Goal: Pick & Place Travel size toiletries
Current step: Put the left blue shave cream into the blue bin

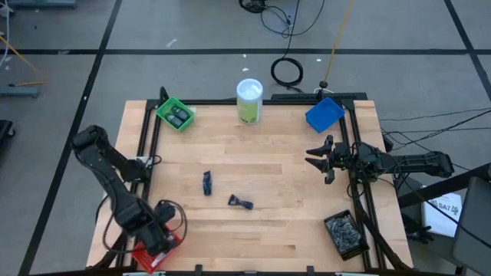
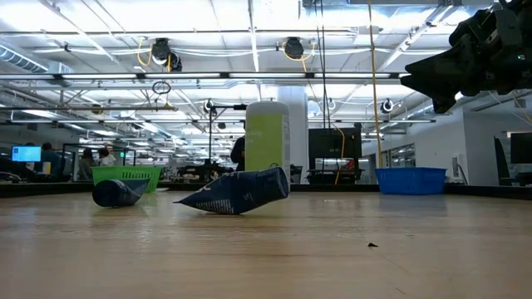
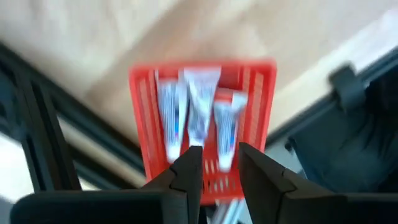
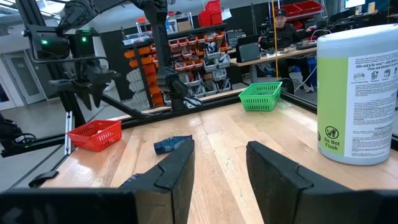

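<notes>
Left gripper (image 3: 216,163): my two dark fingers stand a narrow gap apart with nothing between them. Directly below the tips sits the red slotted plastic bin (image 3: 143,118), and in it three blue-and-white squeeze tubes (image 3: 200,102) lie side by side, caps toward me. In the high view this gripper (image 1: 156,236) hangs over that bin (image 1: 146,257) at the table's near left corner.

Risk 1: if I go down from here, the tips could catch the bin's near wall or press a tube; the bin looks light, so I judge it could tip or slide off the corner.

Right gripper (image 4: 217,163): fingers partly open, empty, held above the wooden table top (image 4: 261,143) near its right edge (image 1: 325,159). Beyond the tips, toward the middle of the table, lies a small dark blue crumpled tube (image 4: 171,144), and a second dark blue piece (image 1: 240,202) lies apart from it, nearer the front edge; both rest flat on the wood.

Risk 2: these pieces lie low and soft. A grasp set slightly off their axis could, I judge, push them along the wood rather than close on them.

Farther out, beside my right finger, stands the tall white-and-green cylindrical canister (image 4: 357,93). Risk 3: a wide swing toward the green slotted bin (image 4: 261,96) could knock it over. The blue plastic bin (image 1: 324,114) sits at the far right corner.
</notes>
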{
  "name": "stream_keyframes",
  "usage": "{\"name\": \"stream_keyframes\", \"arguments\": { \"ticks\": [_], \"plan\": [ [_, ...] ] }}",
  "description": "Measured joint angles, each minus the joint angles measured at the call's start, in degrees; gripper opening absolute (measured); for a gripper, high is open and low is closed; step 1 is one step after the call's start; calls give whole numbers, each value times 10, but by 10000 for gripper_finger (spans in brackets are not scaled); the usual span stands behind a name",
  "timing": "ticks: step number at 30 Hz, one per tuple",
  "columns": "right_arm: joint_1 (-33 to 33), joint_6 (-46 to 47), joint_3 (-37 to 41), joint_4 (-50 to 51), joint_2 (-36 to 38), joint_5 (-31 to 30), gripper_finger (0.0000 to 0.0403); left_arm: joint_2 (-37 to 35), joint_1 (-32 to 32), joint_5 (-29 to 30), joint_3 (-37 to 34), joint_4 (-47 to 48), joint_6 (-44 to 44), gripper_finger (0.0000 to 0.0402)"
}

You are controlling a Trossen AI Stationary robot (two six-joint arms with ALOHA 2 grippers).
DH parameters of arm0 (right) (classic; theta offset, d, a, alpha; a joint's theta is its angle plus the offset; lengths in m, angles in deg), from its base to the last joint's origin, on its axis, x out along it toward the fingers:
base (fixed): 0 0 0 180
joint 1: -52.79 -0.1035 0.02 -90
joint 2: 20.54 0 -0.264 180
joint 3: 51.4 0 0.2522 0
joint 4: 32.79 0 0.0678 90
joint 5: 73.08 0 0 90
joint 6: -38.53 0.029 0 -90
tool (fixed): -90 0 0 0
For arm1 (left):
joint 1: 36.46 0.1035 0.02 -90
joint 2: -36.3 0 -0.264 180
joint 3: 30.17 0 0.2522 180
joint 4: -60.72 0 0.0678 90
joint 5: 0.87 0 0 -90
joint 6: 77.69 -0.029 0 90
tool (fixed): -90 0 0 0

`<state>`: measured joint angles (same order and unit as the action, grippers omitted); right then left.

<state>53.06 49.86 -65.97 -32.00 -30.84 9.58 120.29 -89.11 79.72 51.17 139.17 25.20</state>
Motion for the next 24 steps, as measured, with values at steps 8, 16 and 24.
{"name": "stream_keyframes", "arguments": {
  "ticks": [8,16,24],
  "plan": [
    [0,0,0,0,0,0,134,0,96,185,0,32,-157,102],
    [0,0,0,0,0,-1,134,0,193,249,-2,18,-254,113],
    [0,-3,0,0,0,-1,134,0,298,305,-86,-36,-245,214]
  ]
}}
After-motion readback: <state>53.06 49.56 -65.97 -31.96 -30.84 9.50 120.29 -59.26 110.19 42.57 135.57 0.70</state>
